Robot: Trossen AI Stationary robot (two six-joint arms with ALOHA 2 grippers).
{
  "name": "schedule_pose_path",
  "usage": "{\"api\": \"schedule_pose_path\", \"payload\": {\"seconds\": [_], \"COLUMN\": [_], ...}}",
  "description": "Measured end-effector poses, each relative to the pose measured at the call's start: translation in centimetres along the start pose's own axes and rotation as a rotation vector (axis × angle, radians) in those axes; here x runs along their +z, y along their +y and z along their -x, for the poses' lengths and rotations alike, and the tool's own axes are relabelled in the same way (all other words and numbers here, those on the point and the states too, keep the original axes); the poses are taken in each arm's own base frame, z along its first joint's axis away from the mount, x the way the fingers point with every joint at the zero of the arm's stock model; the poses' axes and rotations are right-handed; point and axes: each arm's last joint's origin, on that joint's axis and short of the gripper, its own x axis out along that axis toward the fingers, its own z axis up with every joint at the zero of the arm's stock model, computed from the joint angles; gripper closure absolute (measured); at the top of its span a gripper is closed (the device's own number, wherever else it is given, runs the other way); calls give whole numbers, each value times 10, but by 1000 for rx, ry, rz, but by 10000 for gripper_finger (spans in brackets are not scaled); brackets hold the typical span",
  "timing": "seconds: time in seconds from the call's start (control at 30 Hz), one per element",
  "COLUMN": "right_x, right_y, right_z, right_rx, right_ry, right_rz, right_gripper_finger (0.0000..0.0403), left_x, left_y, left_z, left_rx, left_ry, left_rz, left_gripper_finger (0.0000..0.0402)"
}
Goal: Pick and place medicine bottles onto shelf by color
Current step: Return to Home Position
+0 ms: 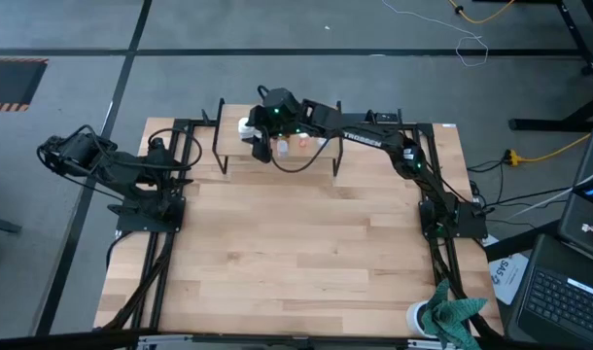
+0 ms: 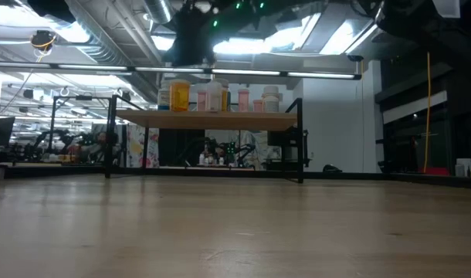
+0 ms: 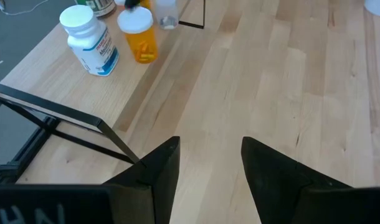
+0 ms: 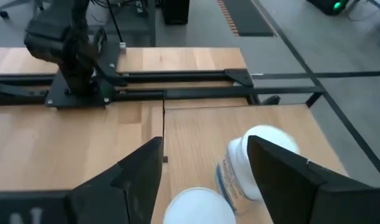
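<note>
The shelf (image 1: 236, 161) (image 2: 212, 120) stands at the table's far middle and carries a row of white-capped medicine bottles (image 2: 212, 96), among them an orange one (image 2: 179, 94). My right gripper (image 1: 260, 136) (image 4: 204, 142) (image 2: 191, 42) hangs open above the shelf's left end. Below its fingers stand a white bottle with a blue label (image 4: 243, 171) and another white cap (image 4: 199, 205); the fingers touch neither. My left gripper (image 1: 158, 156) (image 3: 210, 143) waits open at the table's left with nothing between its fingers. It looks at a white bottle (image 3: 90, 37) and an orange bottle (image 3: 140, 37) beside a black shelf leg (image 3: 201, 15).
Black arm frames (image 1: 180, 165) (image 1: 433, 194) run along the table's left and right sides. A white cup with teal cloth (image 1: 442, 316) sits at the near right corner. The wooden tabletop (image 1: 296, 253) between the arms is bare.
</note>
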Motion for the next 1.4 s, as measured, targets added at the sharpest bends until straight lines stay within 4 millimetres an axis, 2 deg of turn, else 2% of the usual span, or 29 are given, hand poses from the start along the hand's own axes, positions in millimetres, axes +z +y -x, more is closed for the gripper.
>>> {"api": "schedule_pose_path", "payload": {"seconds": [0.13,0.27,0.4,0.5,0.57,0.7,0.8,0.9,0.97,1.13,1.27,1.4], "right_x": [13,25,20,16,16,16,12,7,-1,-33,-64,-86], "right_y": [7,15,37,69,96,157,201,234,253,286,295,296], "right_z": [24,55,85,98,111,139,162,188,197,197,171,145], "right_rx": [13,37,211,266,238,34,-105,-213,-276,-368,-368,-255], "right_ry": [5,46,225,348,412,466,456,428,413,406,446,495], "right_rz": [-25,-197,-192,-180,-150,-54,9,19,26,37,0,-46], "right_gripper_finger": [167,167,167,167,167,167,167,167,167,167,167,167], "left_x": [0,0,-4,-18,-35,-69,-86,-98,-100,-113,-127,-129], "left_y": [0,0,0,2,2,-4,-4,-5,-9,-20,-25,-26], "left_z": [0,0,-1,-9,-20,-48,-58,-66,-72,-95,-112,-114], "left_rx": [0,3,-10,-19,-53,-193,-282,-361,-424,-448,-439,-471], "left_ry": [-1,-2,36,29,-24,-150,-247,-337,-419,-506,-491,-491], "left_rz": [5,10,57,88,119,114,120,133,163,144,116,97], "left_gripper_finger": [234,234,234,234,234,234,234,234,234,234,234,234]}}
